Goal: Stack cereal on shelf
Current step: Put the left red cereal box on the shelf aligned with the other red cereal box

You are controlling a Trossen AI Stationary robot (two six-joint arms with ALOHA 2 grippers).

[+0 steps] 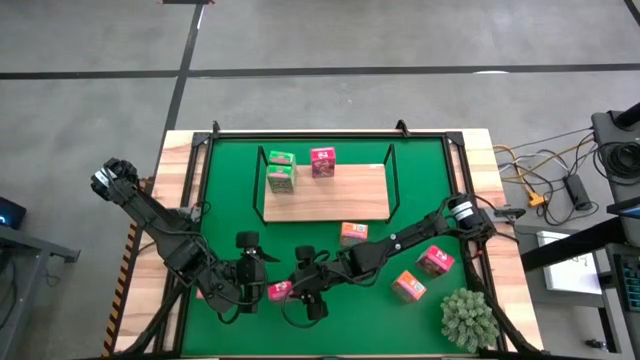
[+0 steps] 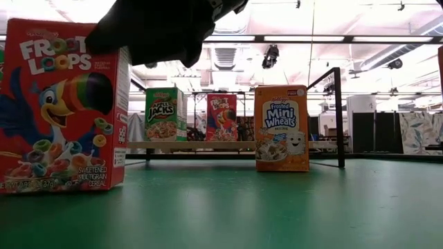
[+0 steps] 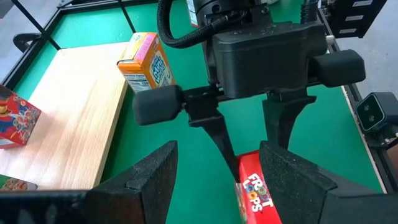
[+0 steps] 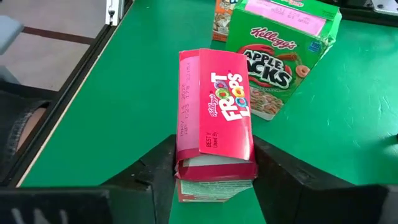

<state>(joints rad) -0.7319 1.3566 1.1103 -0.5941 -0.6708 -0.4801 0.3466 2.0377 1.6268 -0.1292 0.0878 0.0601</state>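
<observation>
1. We see a pink-red Froot Loops box (image 4: 214, 124) standing on the green mat (image 1: 230, 190) near the bench's front edge, a toucan printed on its front.
2. Our right hand (image 4: 214, 171) has its fingers closed against the box's two sides.
3. Our left hand (image 3: 217, 171) waits just beside, fingers apart, holding nothing.
4. On the shelf (image 1: 330, 195) stand two green boxes (image 1: 281, 170) and one pink-red box (image 1: 322, 161).

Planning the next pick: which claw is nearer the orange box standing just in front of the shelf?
Right. The right claw, gripping a pink-red box, is nearer the orange box; the open left claw lies farther left, beyond it.
</observation>
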